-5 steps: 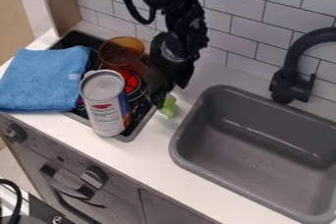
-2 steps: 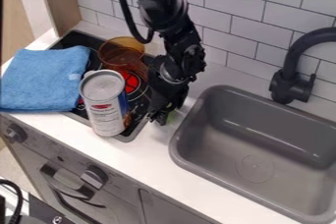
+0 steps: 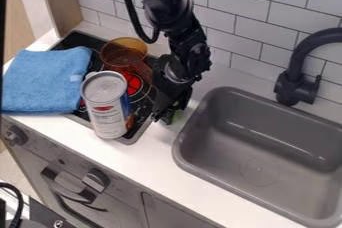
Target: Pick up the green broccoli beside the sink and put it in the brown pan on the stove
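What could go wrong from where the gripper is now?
The gripper is right over the small green object and mostly hides it, so a poor grasp could go unnoticed. The object also lies close to the sink; a nudge that way might tip it in. On the other side, the tall can stands near enough that a sideways swing could knock it over.

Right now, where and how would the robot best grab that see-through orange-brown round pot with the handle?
Probably by the slim see-through handle of the pot, coming down from above and closing across its width. It juts out from the body on the side toward the black two-finger gripper and looks much narrower than the wide, round body.
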`<state>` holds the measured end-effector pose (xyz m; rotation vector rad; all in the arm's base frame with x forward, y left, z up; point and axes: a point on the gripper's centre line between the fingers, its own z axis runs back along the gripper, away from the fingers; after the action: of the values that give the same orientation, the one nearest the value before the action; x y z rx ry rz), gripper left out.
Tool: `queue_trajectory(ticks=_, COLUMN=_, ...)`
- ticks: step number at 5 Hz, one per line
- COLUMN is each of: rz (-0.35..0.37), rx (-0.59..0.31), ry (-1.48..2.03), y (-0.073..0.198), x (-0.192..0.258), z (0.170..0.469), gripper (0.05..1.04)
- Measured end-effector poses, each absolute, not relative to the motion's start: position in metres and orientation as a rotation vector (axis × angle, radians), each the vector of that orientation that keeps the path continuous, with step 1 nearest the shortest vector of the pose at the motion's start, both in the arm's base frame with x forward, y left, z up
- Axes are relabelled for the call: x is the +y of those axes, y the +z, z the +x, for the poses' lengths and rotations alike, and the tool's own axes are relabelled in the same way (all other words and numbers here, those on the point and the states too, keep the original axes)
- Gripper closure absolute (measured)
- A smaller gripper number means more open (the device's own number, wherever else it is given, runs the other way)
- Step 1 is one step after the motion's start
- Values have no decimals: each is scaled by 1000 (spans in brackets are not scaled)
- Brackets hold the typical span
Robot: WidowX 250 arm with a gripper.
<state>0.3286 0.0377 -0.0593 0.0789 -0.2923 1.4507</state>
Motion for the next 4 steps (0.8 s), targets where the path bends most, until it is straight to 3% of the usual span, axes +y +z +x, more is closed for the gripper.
queue_trajectory(ticks=1, rz=79, rx=-233, ry=1469, y=-39, x=36, z=334, gripper=537)
queue_trajectory(ticks=3, rz=1, rx=-224, ry=1543, y=1, x=57, z=354, gripper=537)
queue_trajectory(ticks=4, rz=-13, rx=-267, ry=1505, y=11, x=78, z=364, gripper=537)
